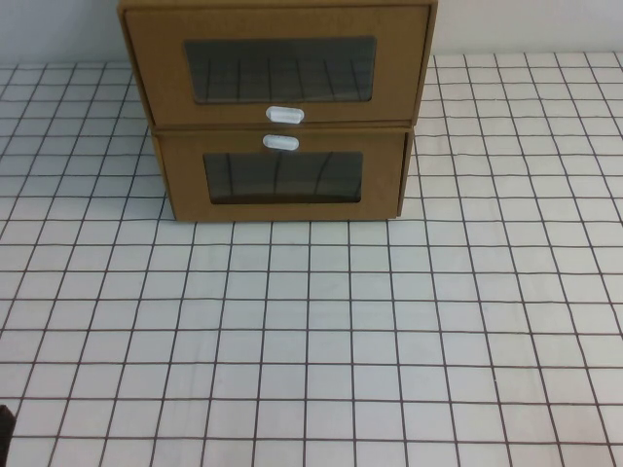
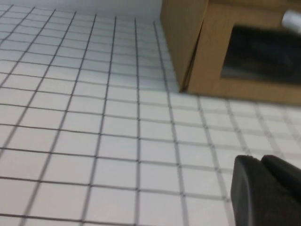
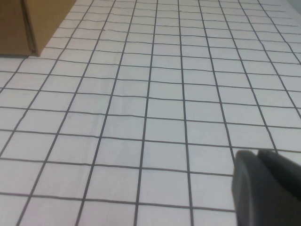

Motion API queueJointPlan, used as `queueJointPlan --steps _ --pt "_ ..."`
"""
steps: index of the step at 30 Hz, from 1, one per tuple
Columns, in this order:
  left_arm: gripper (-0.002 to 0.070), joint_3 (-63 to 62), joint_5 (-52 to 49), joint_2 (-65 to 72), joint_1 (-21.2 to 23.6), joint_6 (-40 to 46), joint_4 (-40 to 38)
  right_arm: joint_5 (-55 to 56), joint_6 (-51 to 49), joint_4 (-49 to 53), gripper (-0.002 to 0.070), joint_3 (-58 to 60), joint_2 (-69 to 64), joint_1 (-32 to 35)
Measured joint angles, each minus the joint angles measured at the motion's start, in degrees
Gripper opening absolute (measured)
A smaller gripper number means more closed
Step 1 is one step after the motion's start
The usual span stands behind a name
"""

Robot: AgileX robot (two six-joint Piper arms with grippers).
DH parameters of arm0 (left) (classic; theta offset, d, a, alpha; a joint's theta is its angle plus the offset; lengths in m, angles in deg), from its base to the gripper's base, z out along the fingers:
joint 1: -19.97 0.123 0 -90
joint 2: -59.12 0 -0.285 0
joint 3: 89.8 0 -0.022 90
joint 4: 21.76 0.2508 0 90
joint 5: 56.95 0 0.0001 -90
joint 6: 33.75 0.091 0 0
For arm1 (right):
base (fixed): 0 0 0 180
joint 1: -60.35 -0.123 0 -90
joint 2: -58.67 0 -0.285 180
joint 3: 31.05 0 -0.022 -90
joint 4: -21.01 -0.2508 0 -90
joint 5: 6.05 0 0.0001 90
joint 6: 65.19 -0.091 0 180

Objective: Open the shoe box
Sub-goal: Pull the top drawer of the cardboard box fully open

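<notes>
Two brown cardboard boxes stacked at the far side of the table (image 1: 311,341), a little left of centre, front faces toward the robot. The upper shoe box (image 1: 277,63) sits squarely on the lower shoe box (image 1: 282,175). Each front has a dark window and a small white pull tab: the upper tab (image 1: 284,115) lies at the bottom edge of its front, the lower tab (image 1: 280,143) at the top edge of its front, so the two are nearly stacked. Both fronts sit flush with no gap showing; neither box is open. Which box is meant cannot be told from here. Left gripper (image 2: 261,162) is low over the table, short of the boxes' left front corner, touching nothing; cannot tell whether it is open or closed. Right gripper (image 3: 261,162) is low over bare grid, well apart from the boxes, whose right corner just shows at the edge of its wrist view; its fingers are pressed together, holding nothing. Judgement: the task is not started. Everything is left to do: approach, take a tab, pull the front open.
</notes>
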Motion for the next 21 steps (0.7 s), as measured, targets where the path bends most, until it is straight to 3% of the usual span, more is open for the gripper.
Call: queueJointPlan --steps 4,7,13,21 --pt "-0.0002 0.00 6.91 0.00 0.00 -5.25 -15.48 0.00 0.00 0.00 -0.0013 0.00 0.00 0.00" --pt "-0.0002 0.00 10.85 0.00 0.00 -5.97 -20.90 0.00 0.00 0.00 -0.0013 0.00 0.00 0.00" --pt "-0.0002 0.00 12.35 0.00 0.00 -6.58 -25.78 0.00 0.00 0.00 -0.0014 0.00 0.00 0.00" --pt "-0.0002 -12.44 -2.44 11.25 0.00 -1.69 -23.11 0.00 0.00 0.00 -0.0013 0.00 0.00 0.00"
